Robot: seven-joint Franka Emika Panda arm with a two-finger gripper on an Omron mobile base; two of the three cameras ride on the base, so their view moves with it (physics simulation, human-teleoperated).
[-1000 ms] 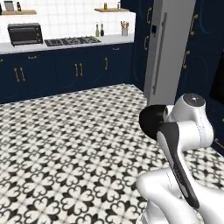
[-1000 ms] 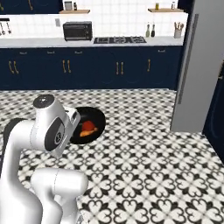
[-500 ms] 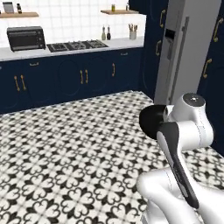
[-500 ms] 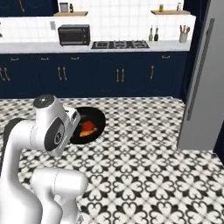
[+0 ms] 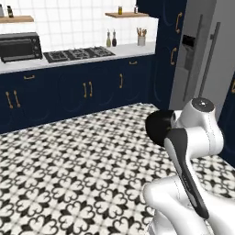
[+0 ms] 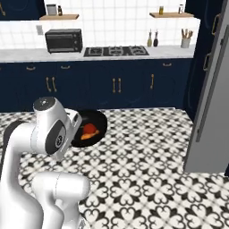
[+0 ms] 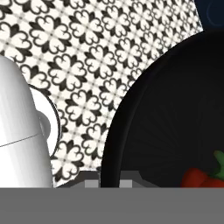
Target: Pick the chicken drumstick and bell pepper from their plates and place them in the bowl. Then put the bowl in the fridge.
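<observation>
Bowl (image 6: 99,123) with bell pepper (image 6: 89,130) above patterned floor (image 5: 69,165)

The dark bowl (image 6: 91,129) sits gripped by its rim in the claw, red bell pepper (image 6: 89,130) inside, the grey fridge (image 6: 214,103) off beyond.

Flat, even rendered light fills all three views, with no clear source and hardly any cast shadows. Both base views are soft and slightly blurred, edges pixelated. The fridge (image 6: 210,112) shows a dull sheen at right. In the hand view, the bowl (image 7: 162,127) is nearly featureless black.
</observation>
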